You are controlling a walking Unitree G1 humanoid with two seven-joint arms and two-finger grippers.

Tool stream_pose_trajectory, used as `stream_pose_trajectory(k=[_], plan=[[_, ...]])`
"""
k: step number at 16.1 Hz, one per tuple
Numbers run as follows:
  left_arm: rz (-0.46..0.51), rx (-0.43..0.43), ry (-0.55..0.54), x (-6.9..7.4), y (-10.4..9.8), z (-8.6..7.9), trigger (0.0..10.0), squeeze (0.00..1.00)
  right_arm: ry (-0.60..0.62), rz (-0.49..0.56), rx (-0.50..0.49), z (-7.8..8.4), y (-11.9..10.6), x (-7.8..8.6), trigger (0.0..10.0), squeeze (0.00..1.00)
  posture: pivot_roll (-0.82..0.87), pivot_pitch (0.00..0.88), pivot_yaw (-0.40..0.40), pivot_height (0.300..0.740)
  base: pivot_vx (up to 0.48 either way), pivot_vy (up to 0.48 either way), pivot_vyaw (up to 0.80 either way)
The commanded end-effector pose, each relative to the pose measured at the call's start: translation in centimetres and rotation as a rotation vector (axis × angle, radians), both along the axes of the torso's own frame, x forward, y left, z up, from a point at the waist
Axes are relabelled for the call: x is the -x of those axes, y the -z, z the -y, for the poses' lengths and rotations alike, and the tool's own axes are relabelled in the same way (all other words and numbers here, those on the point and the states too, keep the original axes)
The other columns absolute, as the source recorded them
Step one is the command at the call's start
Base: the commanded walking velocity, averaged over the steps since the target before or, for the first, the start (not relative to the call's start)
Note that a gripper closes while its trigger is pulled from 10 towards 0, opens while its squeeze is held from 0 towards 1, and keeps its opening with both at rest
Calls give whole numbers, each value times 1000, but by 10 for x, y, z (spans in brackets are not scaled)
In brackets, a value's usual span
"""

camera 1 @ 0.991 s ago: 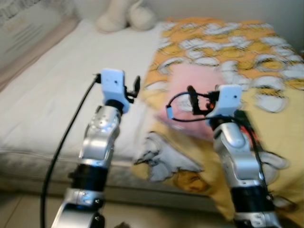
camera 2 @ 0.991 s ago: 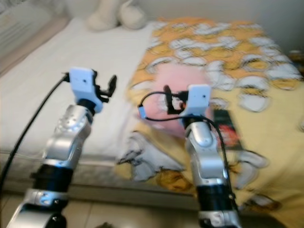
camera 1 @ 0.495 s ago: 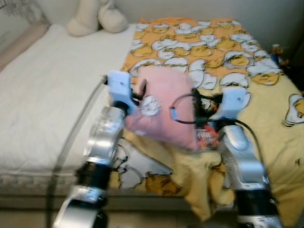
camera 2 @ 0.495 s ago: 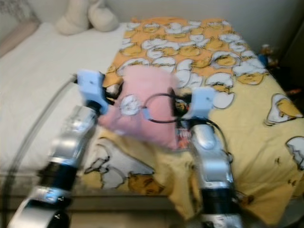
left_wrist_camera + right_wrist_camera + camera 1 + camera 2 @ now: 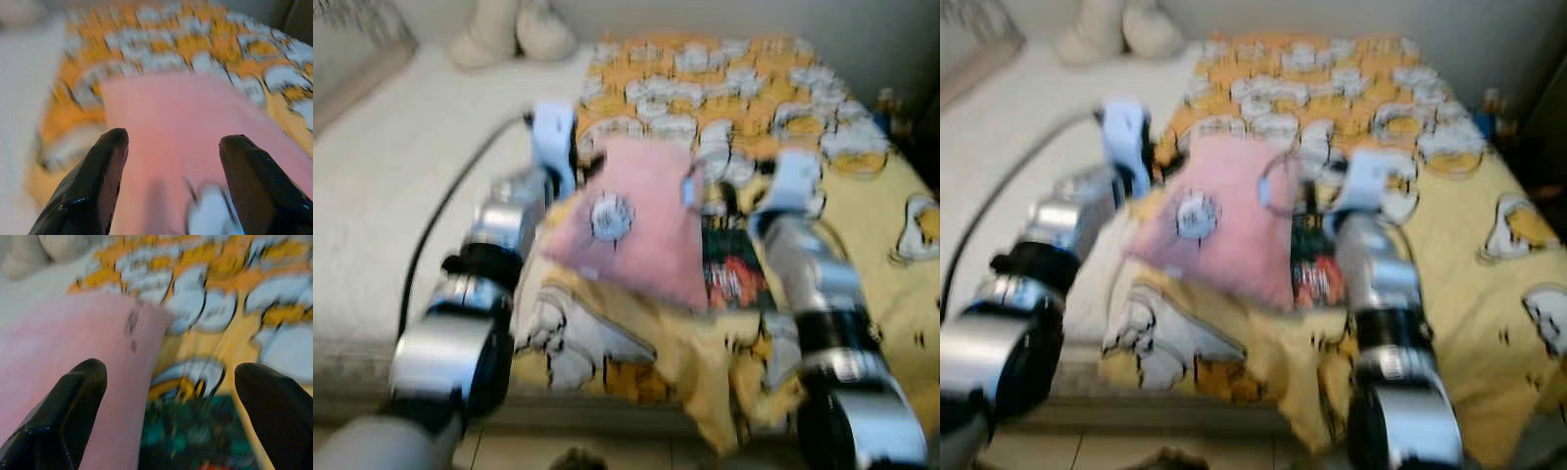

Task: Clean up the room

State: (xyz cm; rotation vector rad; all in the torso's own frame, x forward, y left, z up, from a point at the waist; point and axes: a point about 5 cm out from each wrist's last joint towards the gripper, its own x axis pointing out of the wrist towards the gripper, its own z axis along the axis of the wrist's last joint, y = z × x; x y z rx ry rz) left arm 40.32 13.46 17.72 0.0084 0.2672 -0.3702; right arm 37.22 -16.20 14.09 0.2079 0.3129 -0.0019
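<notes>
Since half a second ago both arms have reached further out over the bed, and in the head views the forearms loom larger; all pictures are blurred.

The left gripper (image 5: 168,166) stands wide open with nothing between its fingers (image 5: 98,181); the pink cushion (image 5: 636,220) lies directly under and ahead of it, its near-left edge just beside the gripper in the head views. The right gripper (image 5: 168,406) is likewise spread wide and holds nothing; the cushion's right edge runs beneath its one finger, and a dark printed book or packet (image 5: 729,274) lies below the gap, just beside the cushion.

One pink cushion, with one round white patch (image 5: 607,217) on its face. One dark printed item. One yellow-and-orange blanket (image 5: 773,108) patterned with egg figures, under the cushion and stretching away beyond both grippers. Outward to the left gripper's side, bare white mattress (image 5: 391,196); far beyond it, one cream plush toy (image 5: 514,29) at the head of the bed.

Two silver arms, both extended forward and slightly inward, flanking the cushion, wrists level above the blanket.
</notes>
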Motion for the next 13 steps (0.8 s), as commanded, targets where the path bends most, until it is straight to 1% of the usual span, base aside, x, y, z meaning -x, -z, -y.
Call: stream_pose_trajectory(k=[1,2,3,5,6,7,8,9,10,11,12,13], plan=[[-38,58,11,-2,-2,-1,10000,0,7,-30,-13,1,1,-3,10000,0,-178,14,80,732,0,0,0],[-64,56,-7,-4,-2,-9,10000,0,25,-34,-58,5,-4,-8,10000,0,-185,54,89,732,0,0,0],[-75,39,-30,-4,0,-15,10000,0,22,-42,-81,5,-4,-9,10000,0,-189,77,94,732,0,0,0],[-96,32,-75,-3,6,-24,10000,0,23,-81,-112,2,3,-11,10000,0,-191,139,100,732,0,0,0],[-105,47,-72,-3,7,-22,10000,0,27,-91,-131,1,6,-11,10000,0,-186,161,99,732,0,0,0],[-123,74,-65,-2,11,-18,10000,0,40,-105,-173,-1,11,-12,10000,0,-184,182,99,732,0,0,0],[-141,77,-60,-1,17,-13,10000,0,45,-124,-234,-7,18,-12,10000,0,-189,206,99,732,0,0,0],[-148,81,-60,0,20,-11,10000,0,43,-136,-263,-11,23,-11,10000,0,-196,218,100,732,0,0,0],[-152,104,-64,1,23,-8,10000,0,38,-159,-300,-17,32,-9,10000,0,-197,232,104,732,0,0,0],[-151,136,-51,2,26,1,10000,0,11,-151,-316,-29,37,-8,7725,0,-191,240,98,732,0,0,0],[-143,167,-27,2,26,12,7922,0,-25,-138,-346,-42,38,-8,0,0,-186,252,101,732,0,0,0],[-137,179,5,3,25,23,0,0,-48,-129,-378,-52,37,-8,0,0,-181,252,100,732,0,0,0]])
